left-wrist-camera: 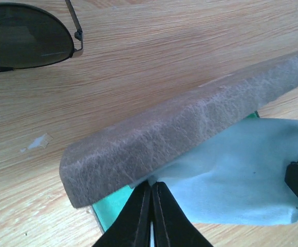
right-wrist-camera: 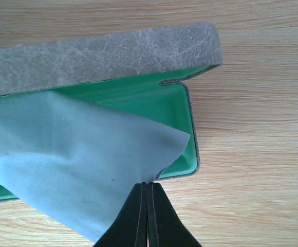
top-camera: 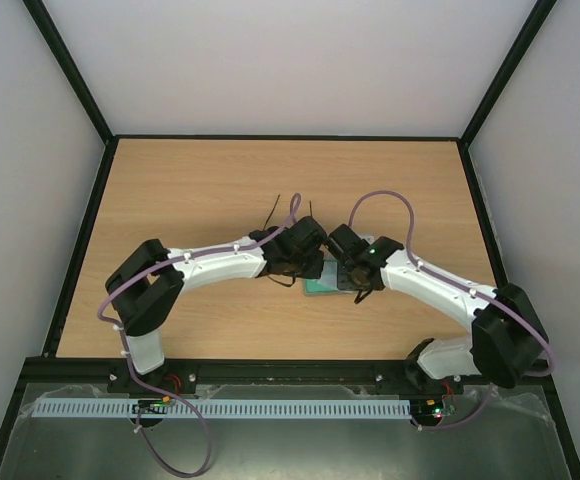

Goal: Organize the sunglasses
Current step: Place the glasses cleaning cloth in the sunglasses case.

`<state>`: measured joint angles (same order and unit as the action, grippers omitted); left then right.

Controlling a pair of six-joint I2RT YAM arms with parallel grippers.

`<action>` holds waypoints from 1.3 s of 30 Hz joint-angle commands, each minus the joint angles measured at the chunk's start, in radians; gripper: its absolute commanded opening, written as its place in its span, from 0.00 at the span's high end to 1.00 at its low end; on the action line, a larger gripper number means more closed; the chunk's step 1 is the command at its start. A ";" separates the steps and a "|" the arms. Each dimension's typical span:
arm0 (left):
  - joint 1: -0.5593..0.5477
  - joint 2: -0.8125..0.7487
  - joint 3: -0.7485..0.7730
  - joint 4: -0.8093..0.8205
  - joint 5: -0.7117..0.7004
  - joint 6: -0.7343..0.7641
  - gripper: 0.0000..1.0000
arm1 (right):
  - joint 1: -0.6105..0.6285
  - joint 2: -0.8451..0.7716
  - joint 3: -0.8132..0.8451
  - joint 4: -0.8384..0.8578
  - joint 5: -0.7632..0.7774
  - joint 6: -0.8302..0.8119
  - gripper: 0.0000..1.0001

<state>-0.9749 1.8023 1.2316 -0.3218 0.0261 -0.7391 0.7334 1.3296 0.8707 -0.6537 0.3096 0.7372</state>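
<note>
Grey case (left-wrist-camera: 180, 139) open, blue cloth (left-wrist-camera: 241, 180) draped inside. The left hand (left-wrist-camera: 151, 184) and right hand (right-wrist-camera: 147, 184) each pinch a cloth corner. The sunglasses (left-wrist-camera: 25, 36) lie on the tabletop (left-wrist-camera: 164, 51) near case, not yet stowed. Most work left.

My left arm (top-camera: 215, 265) and right arm (top-camera: 435, 285) each have white shell links between chunky black joints. A lilac cable (top-camera: 370, 197) runs along each, held by white ties. A green light (top-camera: 373, 252) glows on the right wrist. The bases (top-camera: 418, 378) are black with tiny lights. The left gripper (left-wrist-camera: 151, 186) and right gripper (right-wrist-camera: 147, 185) have slim, tapered black fingers (right-wrist-camera: 131, 218).
</note>
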 commanded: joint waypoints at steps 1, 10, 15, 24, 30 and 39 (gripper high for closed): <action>-0.045 0.031 -0.018 -0.013 0.006 0.005 0.98 | -0.045 0.043 0.043 0.034 -0.006 -0.065 0.99; -0.058 0.000 -0.068 0.000 0.004 -0.021 0.98 | -0.055 0.075 0.048 0.060 0.004 -0.095 0.99; -0.072 0.003 -0.071 0.005 -0.002 -0.035 0.98 | -0.055 0.073 0.040 0.080 0.026 -0.097 0.99; -0.088 0.013 -0.070 0.011 -0.009 -0.057 0.98 | -0.055 0.117 0.053 0.115 0.080 -0.135 0.99; -0.107 -0.002 -0.089 0.013 -0.020 -0.081 0.98 | -0.055 0.114 0.053 0.133 0.064 -0.150 0.99; -0.110 -0.004 -0.093 0.001 -0.077 -0.088 0.98 | -0.055 0.070 -0.001 0.148 0.039 -0.126 0.99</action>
<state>-1.0882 1.8137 1.1423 -0.2832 -0.0044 -0.8200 0.6762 1.4429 0.9016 -0.4961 0.3473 0.6018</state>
